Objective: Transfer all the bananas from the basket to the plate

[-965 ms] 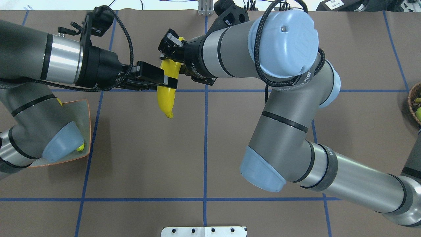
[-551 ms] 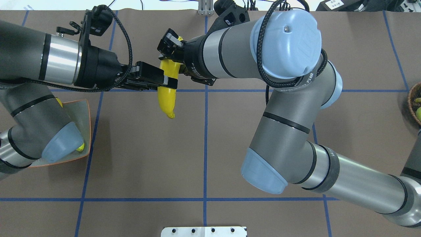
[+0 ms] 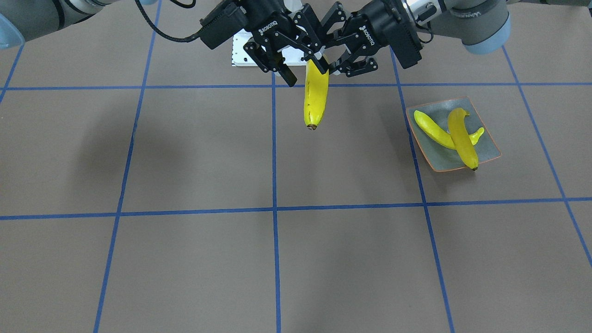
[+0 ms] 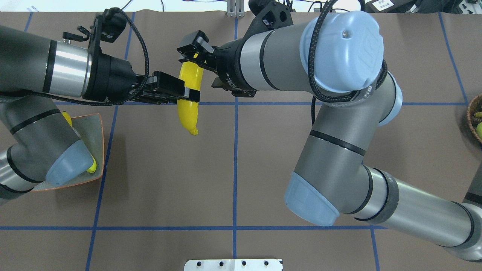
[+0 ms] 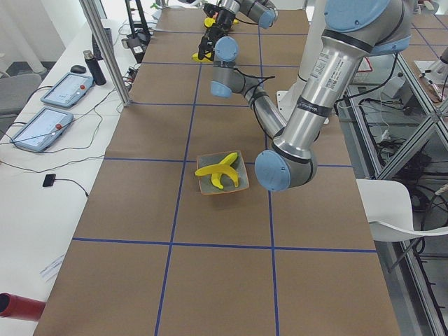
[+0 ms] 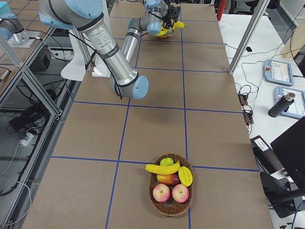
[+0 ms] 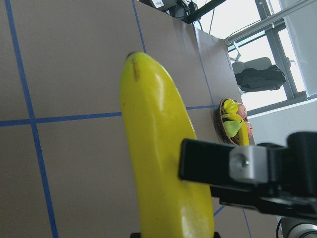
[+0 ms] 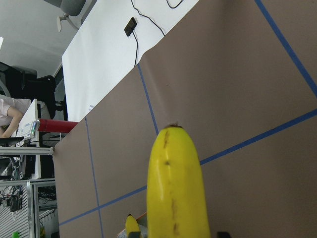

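Above the table, banana now in left pincer alone.

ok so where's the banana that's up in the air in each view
Front-facing: the held banana hangs top centre.
Overhead: upper left of centre, in the jaws of the left gripper.
Exterior left: tiny, near the top, left of centre.
Exterior right: top edge, too small to pick out surely.
Left wrist: fills the middle.
Right wrist: bottom centre.
Landmark: the blue tape cross beside it, on its left front-facing, its right overhead.
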### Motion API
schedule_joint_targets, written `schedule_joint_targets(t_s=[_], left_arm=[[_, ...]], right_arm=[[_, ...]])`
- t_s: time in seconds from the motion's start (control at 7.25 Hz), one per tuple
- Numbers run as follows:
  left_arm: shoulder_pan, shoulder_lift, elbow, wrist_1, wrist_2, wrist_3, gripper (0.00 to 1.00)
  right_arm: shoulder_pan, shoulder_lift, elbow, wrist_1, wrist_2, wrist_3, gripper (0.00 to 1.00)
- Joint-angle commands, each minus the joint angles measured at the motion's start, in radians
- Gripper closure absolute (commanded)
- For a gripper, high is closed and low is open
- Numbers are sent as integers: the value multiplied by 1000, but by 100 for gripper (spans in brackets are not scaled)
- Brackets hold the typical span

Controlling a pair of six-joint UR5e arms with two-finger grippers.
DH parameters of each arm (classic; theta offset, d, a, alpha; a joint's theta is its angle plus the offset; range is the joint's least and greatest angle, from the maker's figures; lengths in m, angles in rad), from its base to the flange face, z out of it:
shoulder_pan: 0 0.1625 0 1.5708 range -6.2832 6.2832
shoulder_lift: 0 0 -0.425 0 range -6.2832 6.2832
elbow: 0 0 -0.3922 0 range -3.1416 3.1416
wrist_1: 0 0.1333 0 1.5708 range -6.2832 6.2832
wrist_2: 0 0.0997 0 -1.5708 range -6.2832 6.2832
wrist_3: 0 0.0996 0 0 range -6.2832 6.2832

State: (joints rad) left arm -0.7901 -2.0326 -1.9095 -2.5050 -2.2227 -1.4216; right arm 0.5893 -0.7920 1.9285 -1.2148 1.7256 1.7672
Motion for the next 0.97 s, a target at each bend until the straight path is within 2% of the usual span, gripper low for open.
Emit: schedule_joint_targets(t_s=[0.0, 0.14, 0.41, 0.83], left_arm=[[-3, 20, -2, 0, -2, 1, 100], [-5, 87, -31, 0, -8, 6, 100], [-6, 233, -104, 5, -15, 7, 100], [-61, 398, -111, 8, -31, 10, 100]], right_arm=[[23, -47, 41, -2, 9, -35, 0], [41, -80, 40, -5, 9, -70, 0], [124, -174, 37, -11, 96, -174, 0], [271, -320, 1, -12, 225, -416, 0]])
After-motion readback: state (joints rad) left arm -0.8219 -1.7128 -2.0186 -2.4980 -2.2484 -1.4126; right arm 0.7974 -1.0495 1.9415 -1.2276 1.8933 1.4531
